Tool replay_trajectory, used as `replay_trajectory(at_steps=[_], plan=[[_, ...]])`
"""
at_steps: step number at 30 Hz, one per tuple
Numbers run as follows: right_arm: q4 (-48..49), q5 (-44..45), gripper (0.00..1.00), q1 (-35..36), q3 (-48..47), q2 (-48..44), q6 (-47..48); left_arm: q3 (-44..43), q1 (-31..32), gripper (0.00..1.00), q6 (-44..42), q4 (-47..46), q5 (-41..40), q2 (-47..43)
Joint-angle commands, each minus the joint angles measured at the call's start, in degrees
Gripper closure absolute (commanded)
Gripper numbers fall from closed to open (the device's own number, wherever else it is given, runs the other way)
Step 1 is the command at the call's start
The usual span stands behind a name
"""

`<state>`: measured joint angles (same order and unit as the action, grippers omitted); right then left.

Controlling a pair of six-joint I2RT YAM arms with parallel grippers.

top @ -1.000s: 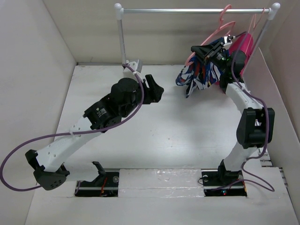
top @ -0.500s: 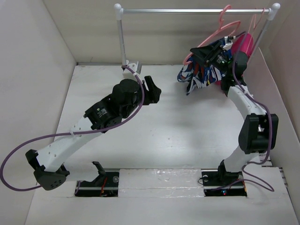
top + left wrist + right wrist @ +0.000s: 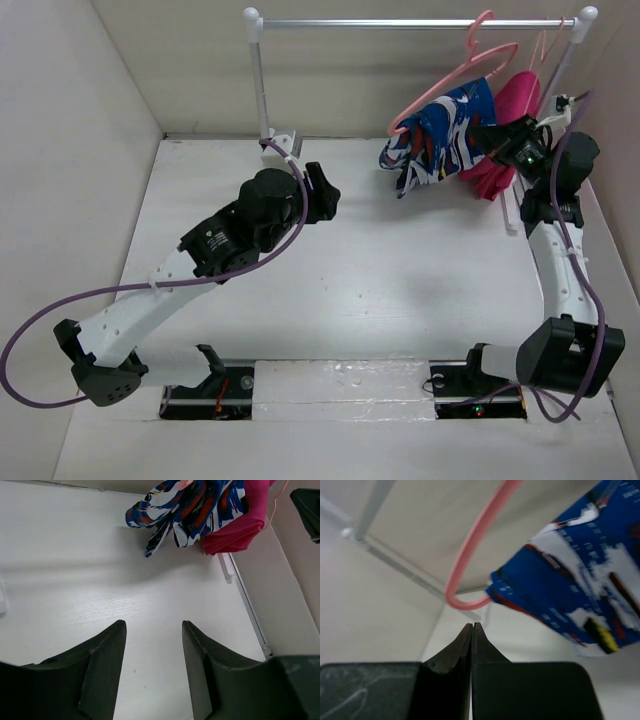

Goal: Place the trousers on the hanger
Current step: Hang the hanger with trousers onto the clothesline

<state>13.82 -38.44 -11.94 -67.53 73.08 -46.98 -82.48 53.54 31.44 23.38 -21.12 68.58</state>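
Note:
The printed blue, white and red trousers hang draped over the light-pink hanger, which hooks on the silver rail at the back right. They also show in the left wrist view and the right wrist view, with the hanger's pink loop beside them. My right gripper is shut and empty, just right of the trousers. My left gripper is open and empty above the table, well left of the trousers.
A magenta-pink garment hangs behind the trousers on a second pink hanger. The silver rail on white posts spans the back. Cardboard walls close in the left, back and right sides. A white strip runs along the right edge.
My right gripper has let go of the trousers and drawn back to the right, its arm swung out toward the right wall. The trousers now hang free on the hanger. The left arm barely moved.

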Motion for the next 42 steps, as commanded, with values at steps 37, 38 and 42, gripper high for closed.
replay_trajectory(at_steps=[37, 38, 42], plan=[[-30.4, 61.3, 1.00, 11.9, -32.5, 38.4, 34.6, 8.1, 0.1, 0.63, -1.7, -0.8, 1.2, -2.9], [-29.6, 60.5, 1.00, 11.9, -33.3, 40.7, 34.1, 8.2, 0.1, 0.63, -1.7, -0.4, 0.7, -2.9], [-27.2, 53.0, 1.00, 11.9, -37.6, 45.7, 31.5, 8.3, 0.1, 0.63, -1.7, 0.5, -0.8, -1.8]])
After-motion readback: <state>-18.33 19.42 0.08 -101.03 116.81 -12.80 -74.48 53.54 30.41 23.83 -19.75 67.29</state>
